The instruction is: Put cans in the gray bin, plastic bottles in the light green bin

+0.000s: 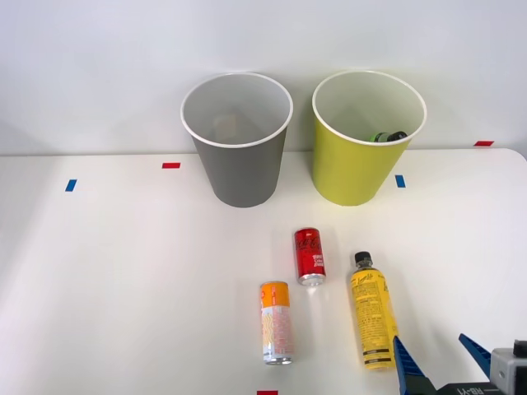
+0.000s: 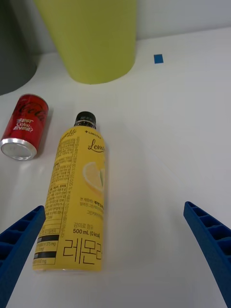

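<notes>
The gray bin [image 1: 237, 156] and light green bin [image 1: 359, 156] are stood side by side on the table [image 1: 123, 280], the yellow-labelled bottle [image 1: 371, 319], orange-topped can [image 1: 276, 322] and red can [image 1: 310, 256] are laid before them, and the right gripper [image 1: 436, 355] is held open, empty, just beside the bottle's base.

My right gripper [image 1: 440, 355] carries two bright blue fingers [image 2: 19, 245], each a long wedge that narrows to a pointed tip, with a row of fine ribs moulded along its edge like small steps. In the front view they rise from a pale grey, boxy block with a small dark knob on top, and below them sits a darker band with white lettering I cannot read. From my wrist camera the blue plastic looks matte and solid, the ridges evenly spaced down each finger.
</notes>
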